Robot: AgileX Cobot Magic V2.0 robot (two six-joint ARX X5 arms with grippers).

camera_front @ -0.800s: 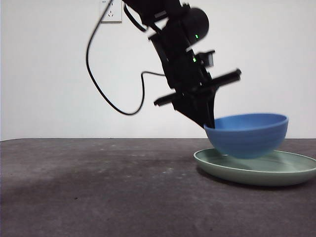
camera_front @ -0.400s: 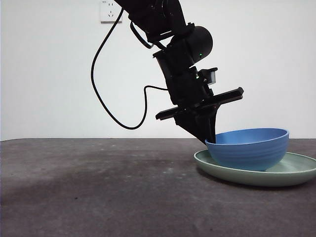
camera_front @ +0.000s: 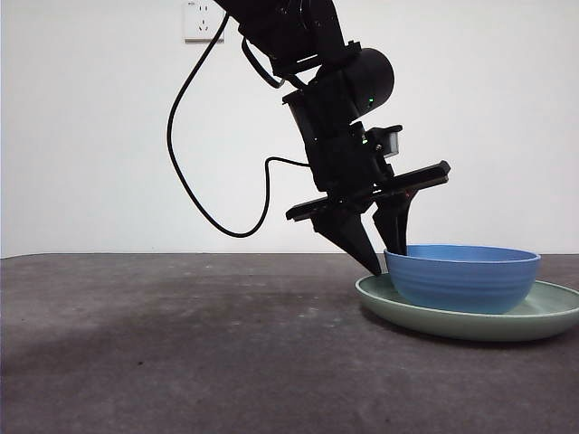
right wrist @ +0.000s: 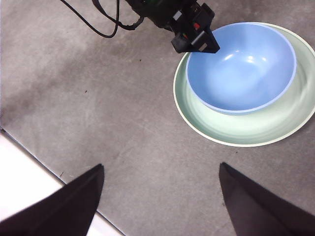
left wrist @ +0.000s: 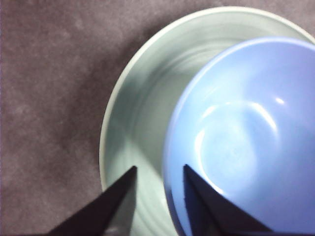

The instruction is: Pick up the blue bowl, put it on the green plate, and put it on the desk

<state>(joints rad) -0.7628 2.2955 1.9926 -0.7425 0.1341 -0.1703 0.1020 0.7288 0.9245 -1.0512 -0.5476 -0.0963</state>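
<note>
Bowl: the blue bowl [camera_front: 462,278] sat level inside the green plate [camera_front: 470,318], toward the side of the plate nearest the working arm; in the right wrist view a wider strip of bare plate showed on the opposite side.
Plate: it lay flat on the counter [camera_front: 181,344], close to the right edge of the front view.
Left tool: the left tool [camera_front: 387,258] stood at the near rim of the bowl, tilted, with its two jaws spread apart. One jaw was outside the bowl wall, above the plate; the other was over the inside of the bowl. The rim lay in the gap between them, and the jaws did not appear to squeeze it.
Right tool: the right tool [right wrist: 160,196] hung high over the counter, well apart from the plate, jaws wide apart and holding nothing.
Open room: the counter to the left of the plate in the front view was bare and wide. A pale edge of the counter showed in the right wrist view, far from the plate.
Change: half a second before, the jaws were together on the rim and the bowl was tilted. Now the jaws were parted and the bowl rested flat.
Cable: a black cable [camera_front: 194,172] hung in a loop from the arm, above the counter.
</note>
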